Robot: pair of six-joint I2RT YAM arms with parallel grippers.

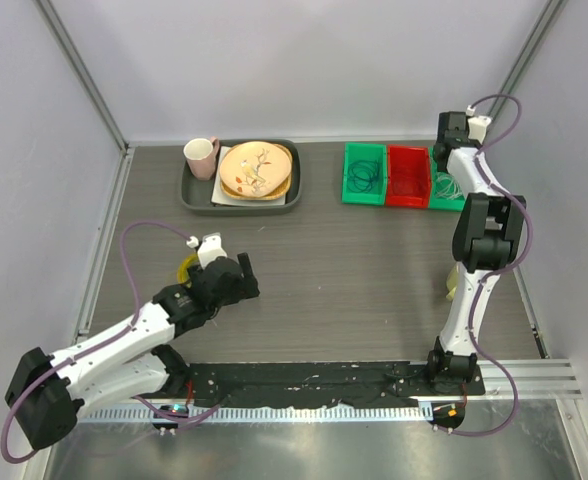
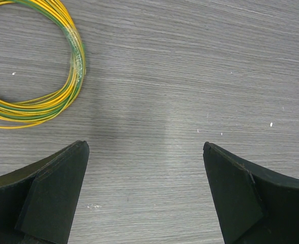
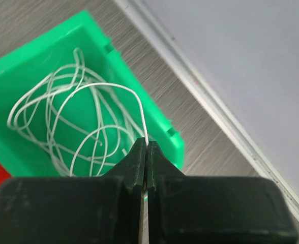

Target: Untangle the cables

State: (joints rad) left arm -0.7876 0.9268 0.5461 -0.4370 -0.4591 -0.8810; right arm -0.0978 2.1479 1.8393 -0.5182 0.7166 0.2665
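Note:
A thin white cable (image 3: 78,118) lies in loose loops inside a green bin (image 3: 158,122). One strand rises from the pile into my right gripper (image 3: 146,145), which is shut on it just above the bin's near corner. From above, that gripper (image 1: 447,150) hangs over the right-hand green bin (image 1: 440,203) at the back right, with the white cable (image 1: 448,186) under it. A dark cable (image 1: 362,178) lies coiled in the left green bin (image 1: 348,172). My left gripper (image 2: 145,147) is open over bare table, with nothing between its fingers; in the top view it (image 1: 248,284) is at front left.
A yellow-green wire ring (image 2: 63,96) lies just left of the left gripper, also visible as the ring (image 1: 185,268) from above. A red bin (image 1: 407,178) sits between the green ones. A grey tray (image 1: 192,195) with a pink cup (image 1: 201,157) and plates (image 1: 256,170) stands at back left.

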